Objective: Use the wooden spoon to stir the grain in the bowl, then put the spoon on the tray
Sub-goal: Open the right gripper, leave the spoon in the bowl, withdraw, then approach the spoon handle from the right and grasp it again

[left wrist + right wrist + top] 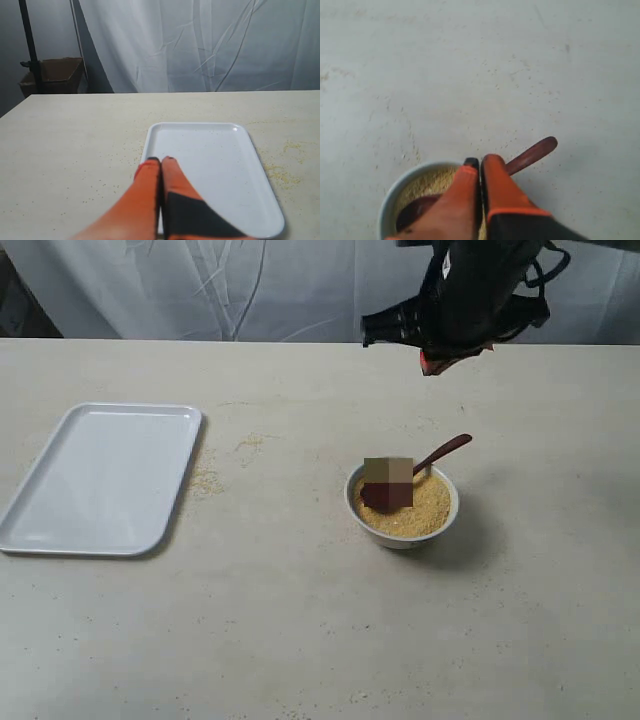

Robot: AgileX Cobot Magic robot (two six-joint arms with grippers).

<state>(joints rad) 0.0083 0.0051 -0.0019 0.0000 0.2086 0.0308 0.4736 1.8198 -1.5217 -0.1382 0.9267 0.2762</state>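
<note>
Black right arm (pixel 468 302) hangs above bowl (pixel 402 538), jaws pressed together.

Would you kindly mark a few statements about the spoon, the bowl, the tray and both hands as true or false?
1. The wooden spoon rests in the bowl of grain, with its handle sticking out over the rim. True.
2. The right hand grips the spoon's handle. False: it is shut on nothing, high above the bowl.
3. Spilled grain lies on the table between the tray and the bowl. True.
4. The left hand is wide open. False: it is shut.
5. The spoon lies on the tray. False: it is in the bowl.
</note>
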